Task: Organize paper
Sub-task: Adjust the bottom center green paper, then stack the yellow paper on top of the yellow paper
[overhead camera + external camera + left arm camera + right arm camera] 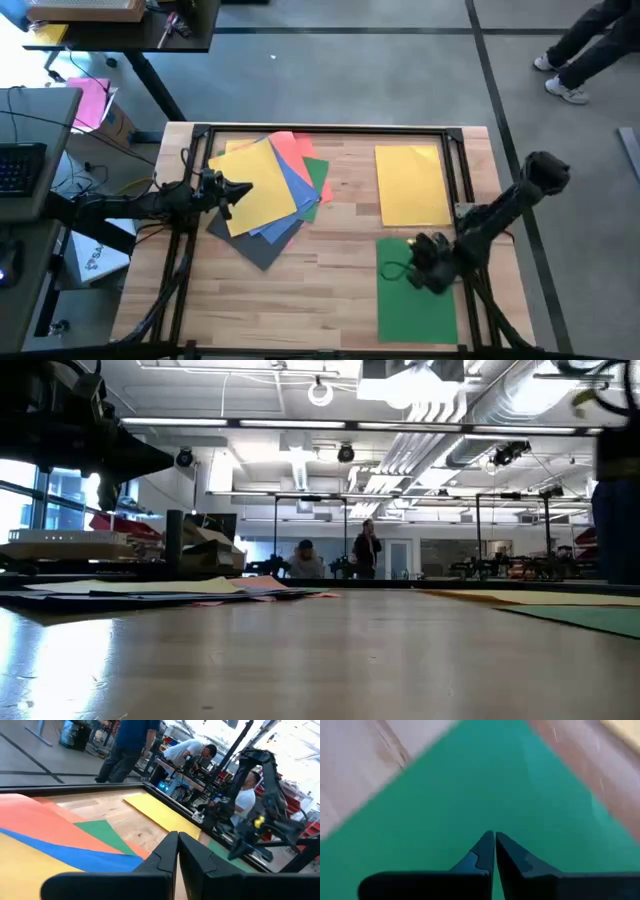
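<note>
Overhead, the left gripper (238,190) hovers over the fanned stack of coloured paper (270,195); the right gripper (412,272) sits over a lone green sheet (415,310), a yellow sheet (410,185) beyond. Wrist views: both pairs of fingers pressed together, empty.

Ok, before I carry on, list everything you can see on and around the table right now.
Fanned paper pile: several overlapping sheets, yellow on top, blue, orange, green, dark grey beneath; table's left half.
Yellow sheet: one, alone, far right of table.
Green sheet: one, near right, under right gripper.
Table: one, light wood.
Keyboard: one, dark, desk left of table.
Left gripper: shut, at pile's left edge.
Right gripper: shut, over green sheet.
</note>
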`<state>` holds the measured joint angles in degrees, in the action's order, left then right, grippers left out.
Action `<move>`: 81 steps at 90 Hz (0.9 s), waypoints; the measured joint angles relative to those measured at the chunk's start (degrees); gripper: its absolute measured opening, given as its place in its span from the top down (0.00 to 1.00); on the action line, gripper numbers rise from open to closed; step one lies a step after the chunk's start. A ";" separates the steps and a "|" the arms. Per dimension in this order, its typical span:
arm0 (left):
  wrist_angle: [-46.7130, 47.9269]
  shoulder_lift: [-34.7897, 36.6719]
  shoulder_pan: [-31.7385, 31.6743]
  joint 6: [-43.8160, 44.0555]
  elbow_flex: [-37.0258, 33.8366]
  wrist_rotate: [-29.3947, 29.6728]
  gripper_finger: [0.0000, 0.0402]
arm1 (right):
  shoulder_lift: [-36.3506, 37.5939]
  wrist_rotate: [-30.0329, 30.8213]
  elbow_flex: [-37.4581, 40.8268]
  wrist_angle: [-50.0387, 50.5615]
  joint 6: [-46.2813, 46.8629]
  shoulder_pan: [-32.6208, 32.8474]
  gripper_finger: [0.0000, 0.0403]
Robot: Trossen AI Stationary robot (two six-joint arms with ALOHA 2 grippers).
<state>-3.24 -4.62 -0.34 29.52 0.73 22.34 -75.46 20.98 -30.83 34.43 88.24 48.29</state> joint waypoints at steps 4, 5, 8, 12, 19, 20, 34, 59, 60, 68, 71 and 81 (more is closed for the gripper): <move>-0.01 0.00 0.00 -0.07 0.00 0.30 1.00 | -0.77 -0.92 0.65 0.83 1.58 0.80 1.00; 0.00 0.01 0.00 -0.07 0.00 0.35 1.00 | -1.00 -1.31 0.79 0.99 1.81 0.89 1.00; -0.02 0.00 0.00 -0.07 0.00 0.44 1.00 | -1.71 -1.91 0.98 1.53 2.25 1.06 1.00; -0.02 0.02 0.00 -0.05 0.00 0.44 1.00 | -2.53 -2.44 0.76 1.85 2.36 0.99 1.00; -0.03 0.02 0.00 0.24 0.00 0.45 1.00 | -3.21 -2.40 0.64 2.84 1.89 0.93 1.00; -0.03 0.00 0.00 0.24 0.00 0.45 1.00 | -3.20 -2.31 0.64 2.92 1.87 0.90 1.00; -0.03 0.00 0.00 0.42 0.00 0.44 1.00 | -3.22 -0.84 0.75 5.64 0.88 0.83 1.00; -0.03 0.00 0.00 0.46 0.00 0.39 1.00 | -2.36 -1.74 0.78 7.39 -4.43 0.83 1.00; -0.03 0.00 0.00 0.46 0.00 0.38 1.00 | -2.23 -1.80 0.77 7.61 -4.54 0.83 1.00; -0.03 0.00 0.00 0.44 0.00 0.40 1.00 | -1.52 -3.06 -0.42 10.64 -5.89 0.83 1.00; -0.03 0.00 0.00 0.44 0.00 0.40 1.00 | -1.17 -2.99 -1.47 12.16 -6.83 0.83 1.00; -0.03 0.01 0.00 0.46 0.00 0.37 1.00 | -0.62 -1.45 -5.84 17.74 -9.59 0.83 1.00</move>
<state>-3.27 -4.61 -0.34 29.98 0.73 22.71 -76.08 19.53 -36.67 52.17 78.65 49.12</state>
